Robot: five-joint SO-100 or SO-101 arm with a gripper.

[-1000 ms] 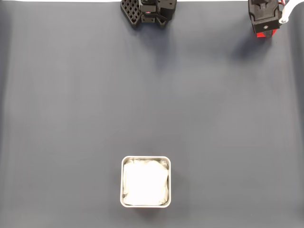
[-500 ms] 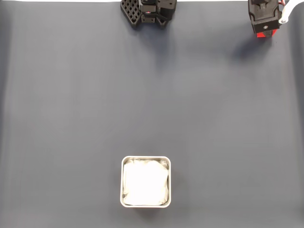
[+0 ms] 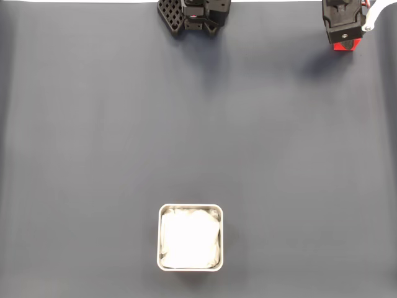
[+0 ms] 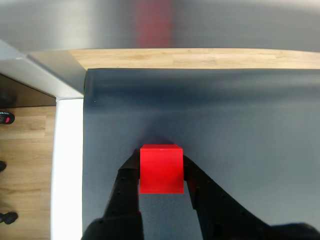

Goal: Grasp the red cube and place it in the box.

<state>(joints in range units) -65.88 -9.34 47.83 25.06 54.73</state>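
Overhead, the dark grey mat (image 3: 198,124) covers nearly the whole fixed view, smooth and matte, with a thin pale strip along its top edge and wide bare room across its middle. Its corner shows in the wrist view, where it meets a white table edge (image 4: 67,165) on the left and a light wooden strip (image 4: 200,58) beyond. The arm's black base (image 3: 193,15) sits at the mat's top edge, its perforated plate angled to the left. The box (image 3: 190,238), square with rounded corners, a thin pale metal rim and a crumpled white lining, stands low in the fixed view, well apart from the arm. The gripper (image 4: 162,172) is at the mat's top right corner in the fixed view, its black fingers (image 4: 127,182) clenched on both sides of the red cube (image 4: 161,168), a smooth, plain-faced block held far from the box.
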